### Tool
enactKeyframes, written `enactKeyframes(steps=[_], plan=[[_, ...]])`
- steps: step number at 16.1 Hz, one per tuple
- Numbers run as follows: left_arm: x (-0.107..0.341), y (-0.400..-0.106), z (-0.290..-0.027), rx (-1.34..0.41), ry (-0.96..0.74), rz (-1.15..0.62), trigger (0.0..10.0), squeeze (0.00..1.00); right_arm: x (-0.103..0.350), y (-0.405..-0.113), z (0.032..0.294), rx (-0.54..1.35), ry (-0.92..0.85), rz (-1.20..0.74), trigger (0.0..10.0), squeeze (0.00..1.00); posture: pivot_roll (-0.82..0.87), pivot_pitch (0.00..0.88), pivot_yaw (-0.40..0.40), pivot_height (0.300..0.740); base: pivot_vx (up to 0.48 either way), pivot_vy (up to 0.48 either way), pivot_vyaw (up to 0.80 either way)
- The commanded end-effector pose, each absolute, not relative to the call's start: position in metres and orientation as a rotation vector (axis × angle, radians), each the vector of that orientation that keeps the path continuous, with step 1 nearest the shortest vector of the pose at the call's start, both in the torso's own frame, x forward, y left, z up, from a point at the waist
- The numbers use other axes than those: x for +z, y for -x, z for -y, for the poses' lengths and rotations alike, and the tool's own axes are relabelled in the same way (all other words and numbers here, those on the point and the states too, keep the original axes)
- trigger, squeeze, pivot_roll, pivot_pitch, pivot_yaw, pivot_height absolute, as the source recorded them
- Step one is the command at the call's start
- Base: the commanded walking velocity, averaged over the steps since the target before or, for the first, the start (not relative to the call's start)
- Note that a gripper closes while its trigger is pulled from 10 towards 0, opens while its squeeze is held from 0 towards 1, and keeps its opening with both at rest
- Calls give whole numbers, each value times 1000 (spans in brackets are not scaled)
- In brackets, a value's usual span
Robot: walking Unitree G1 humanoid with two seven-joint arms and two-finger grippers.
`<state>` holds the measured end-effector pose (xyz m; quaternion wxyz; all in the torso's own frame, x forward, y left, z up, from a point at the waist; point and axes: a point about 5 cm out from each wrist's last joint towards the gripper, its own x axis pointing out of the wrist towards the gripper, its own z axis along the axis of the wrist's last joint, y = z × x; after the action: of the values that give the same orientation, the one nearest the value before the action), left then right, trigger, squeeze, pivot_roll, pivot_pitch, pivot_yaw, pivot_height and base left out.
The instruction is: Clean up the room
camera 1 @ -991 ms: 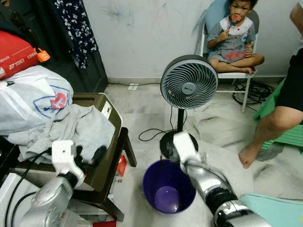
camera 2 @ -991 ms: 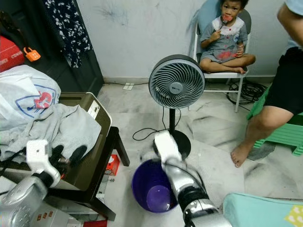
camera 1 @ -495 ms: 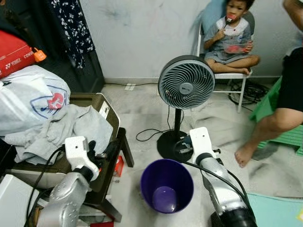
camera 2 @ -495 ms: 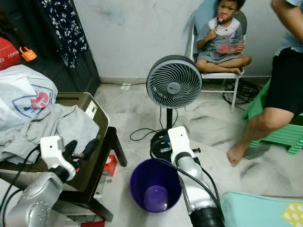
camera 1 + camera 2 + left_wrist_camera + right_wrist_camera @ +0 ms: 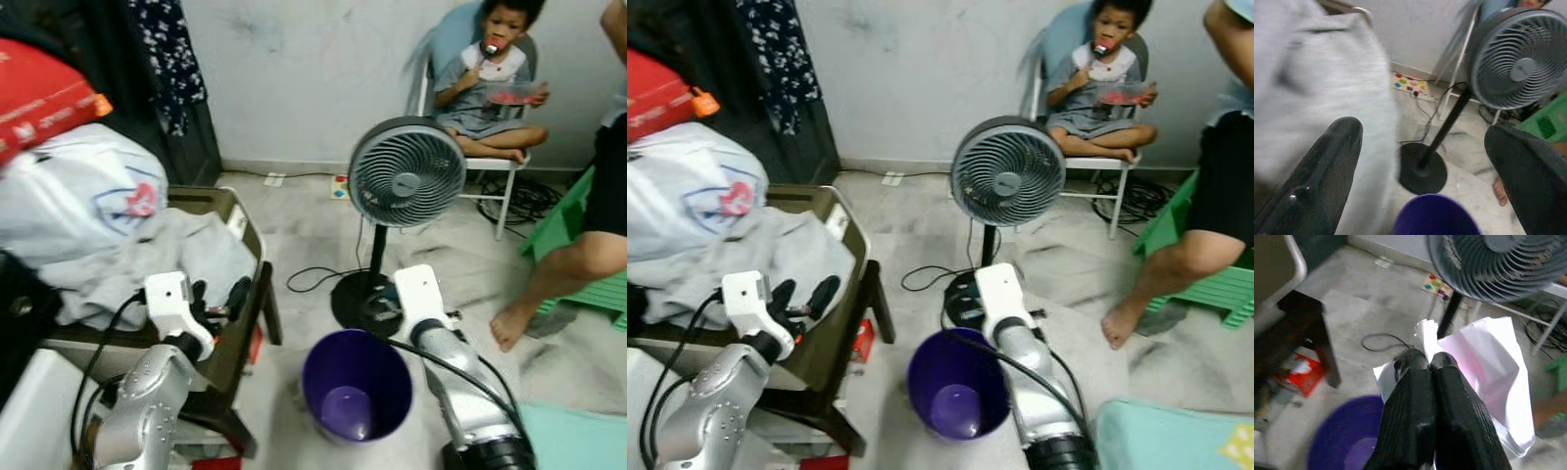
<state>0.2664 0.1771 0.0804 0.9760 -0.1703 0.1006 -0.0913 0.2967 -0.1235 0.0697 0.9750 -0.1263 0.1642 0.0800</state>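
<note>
Gripping a crumpled white paper (image 5: 1484, 367), the right gripper (image 5: 1422, 363) stays clenched at frame centre. The purple bin (image 5: 357, 385) sits below it, toward lower left, so the drop goes there. The left gripper (image 5: 1420, 161) hangs released, fingers spread, beside the grey clothes (image 5: 186, 264).

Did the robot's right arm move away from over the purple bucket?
Yes. The right gripper, shut on white paper, was over the purple bucket a second ago; now it sits beyond the rim, toward the fan's base.

Soft, even indoor light; motion blur throughout, strongest at wrists.
</note>
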Motion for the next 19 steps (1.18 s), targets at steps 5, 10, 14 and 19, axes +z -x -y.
enactKeyframes(steps=[5,10,14,19], plan=[[83,-270,-175,-193,326,-183,10000,0,69,-297,131,147,268,-347,10000,0,-206,0,52,740,0,58,0],[82,-269,-174,-198,333,-176,10000,0,68,-296,130,158,272,-355,10000,0,-205,0,50,740,0,0,0],[87,-268,-171,-249,350,-139,10000,0,67,-296,131,163,275,-358,10000,0,-202,0,46,740,0,0,0],[87,-267,-169,-255,345,-132,10000,0,67,-296,131,171,277,-360,10000,0,-201,0,42,740,329,110,0]])
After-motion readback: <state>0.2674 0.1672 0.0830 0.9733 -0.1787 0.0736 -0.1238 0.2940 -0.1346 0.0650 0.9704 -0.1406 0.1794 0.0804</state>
